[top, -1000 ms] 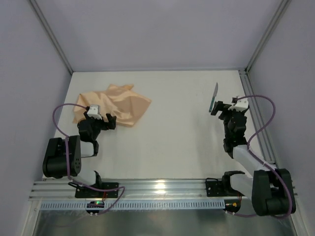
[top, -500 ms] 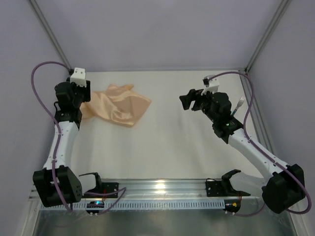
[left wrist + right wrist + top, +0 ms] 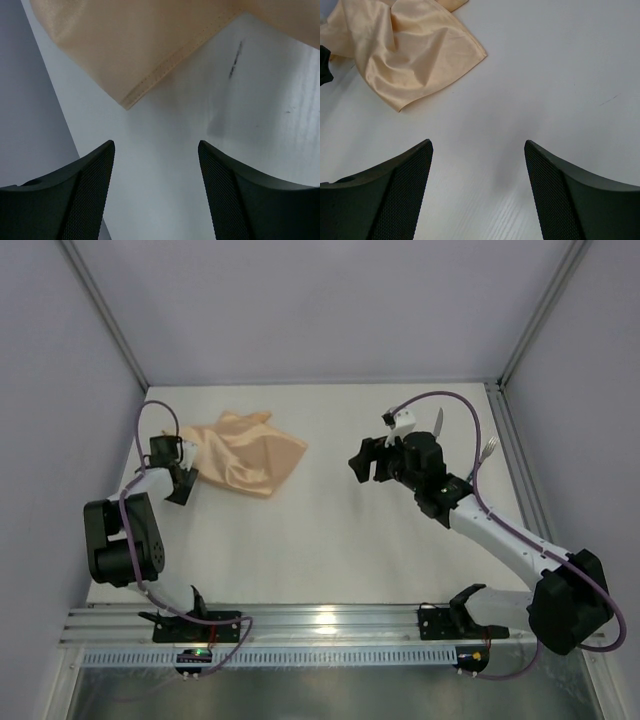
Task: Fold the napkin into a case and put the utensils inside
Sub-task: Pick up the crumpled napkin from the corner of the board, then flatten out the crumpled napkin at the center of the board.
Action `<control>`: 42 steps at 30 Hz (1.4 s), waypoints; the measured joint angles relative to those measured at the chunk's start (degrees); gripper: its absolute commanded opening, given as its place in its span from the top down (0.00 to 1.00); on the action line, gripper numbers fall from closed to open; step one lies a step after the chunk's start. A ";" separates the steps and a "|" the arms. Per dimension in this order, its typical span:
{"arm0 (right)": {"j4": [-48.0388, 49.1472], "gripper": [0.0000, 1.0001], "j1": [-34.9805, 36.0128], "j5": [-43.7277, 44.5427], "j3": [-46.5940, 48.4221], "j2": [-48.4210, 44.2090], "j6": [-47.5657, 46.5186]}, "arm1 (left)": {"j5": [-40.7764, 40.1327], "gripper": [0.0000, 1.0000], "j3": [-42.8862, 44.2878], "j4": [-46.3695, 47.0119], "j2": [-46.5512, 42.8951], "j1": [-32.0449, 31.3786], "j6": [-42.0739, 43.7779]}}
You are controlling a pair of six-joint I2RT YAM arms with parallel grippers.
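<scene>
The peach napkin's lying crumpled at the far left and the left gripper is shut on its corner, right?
No. The napkin is crumpled at far left, but the left gripper is open, short of its corner, as the left wrist view shows.

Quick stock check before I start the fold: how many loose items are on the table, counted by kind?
Napkin: 1
Knife: 1 (only partly in view)
Fork: 1
Total: 3

Crumpled peach napkin (image 3: 240, 452) left; knife (image 3: 438, 421), fork (image 3: 489, 449) right.
</scene>
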 measured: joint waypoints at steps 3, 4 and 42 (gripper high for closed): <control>0.50 0.22 0.02 -0.63 0.00 0.98 0.26 | -3.37 0.30 0.02 4.59 5.29 0.02 0.63; 0.59 0.22 0.04 -0.85 0.00 1.38 0.33 | -4.90 0.30 0.48 5.86 6.10 -0.15 0.76; -7.23 0.20 20.04 -4.79 6.03 5.22 -1.01 | 43.58 1.00 29.55 -44.24 -36.15 -0.70 5.60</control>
